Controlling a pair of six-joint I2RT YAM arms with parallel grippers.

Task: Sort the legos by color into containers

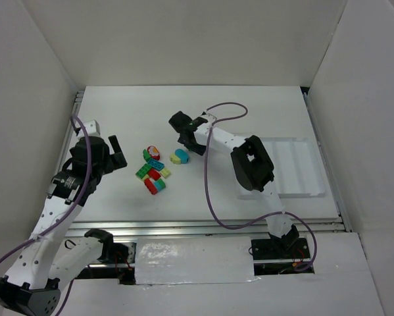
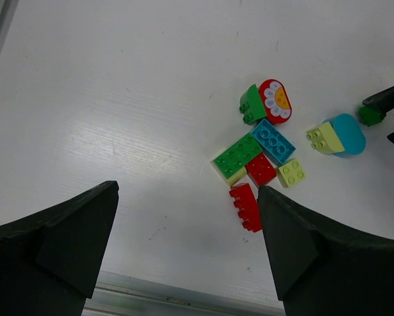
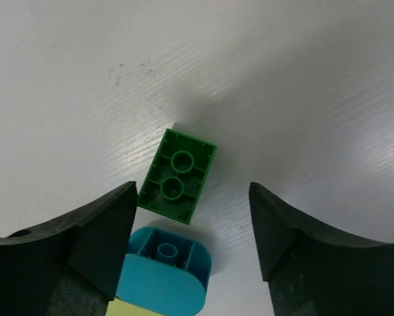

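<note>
Several legos (image 1: 154, 172) lie in a loose cluster at the table's middle left: green (image 2: 237, 155), teal-blue (image 2: 273, 140), red (image 2: 246, 207) and pale yellow-green (image 2: 291, 172) bricks, plus a red flower-faced piece (image 2: 275, 101). A rounded teal brick (image 3: 164, 270) with a pale yellow one (image 2: 324, 138) on it lies apart to the right. Beside it a green brick (image 3: 177, 174) lies studs down between the open fingers of my right gripper (image 3: 193, 224), close to the left finger, free of the right one. My left gripper (image 2: 187, 224) hovers open left of the cluster, holding nothing. The containers (image 1: 292, 168) are on the right.
White walls enclose the table on three sides. A metal rail (image 1: 216, 227) runs along the near edge. The right arm's purple cable (image 1: 208, 191) loops over the table between the legos and the tray.
</note>
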